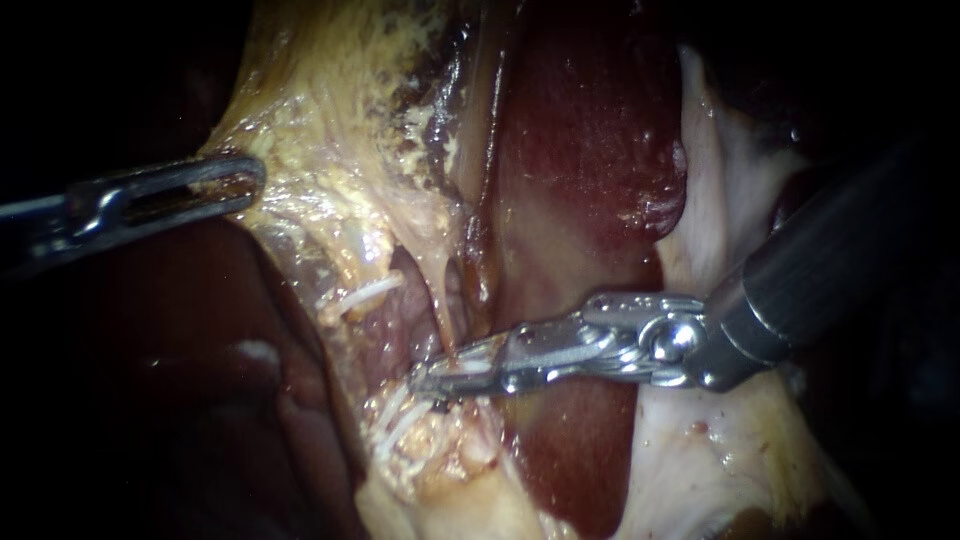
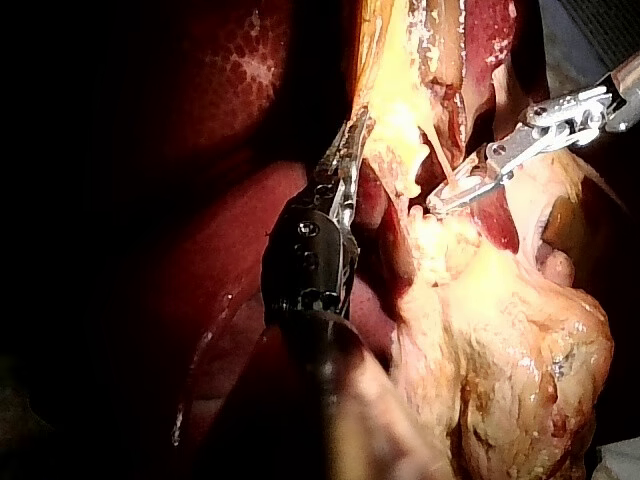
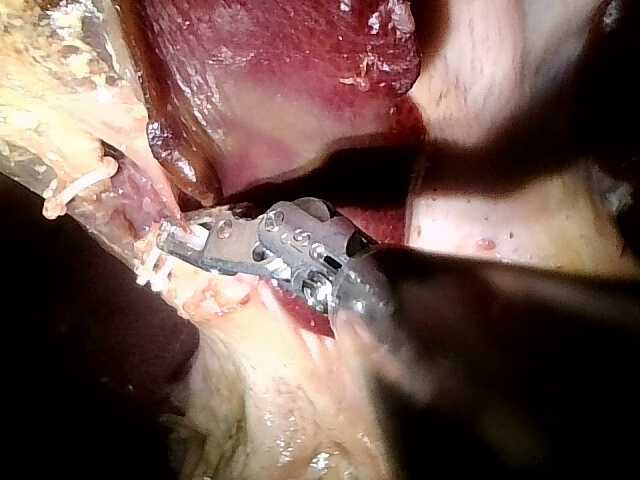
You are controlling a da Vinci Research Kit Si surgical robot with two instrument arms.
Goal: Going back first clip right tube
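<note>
Left instrument (image 1: 235, 180) jaws grip tissue (image 1: 300, 190) at 9 o'clock; right instrument (image 1: 425, 378) jaws, seemingly parted, may snag the nearby clip (image 1: 367, 294) on withdrawal.

L instrument (image 1: 250, 178): shaft cut off at endoscope view's left edge; I can't tell whether its tip has tissue in it. R instrument (image 1: 428, 378): shaft goes dark toward upper right, outline lost in shadow. Its tip lies against pale tissue, so I can't see what's under it. White strands (image 1: 365, 293) near that tip: too small for me to call clips or thread. Liver (image 1: 170, 400) at lower left mostly lost in dark. L wrist view: own shaft is a blurred dark mass close to cam. R wrist view: same, shaft blurred, hiding tissue behind it.
</note>
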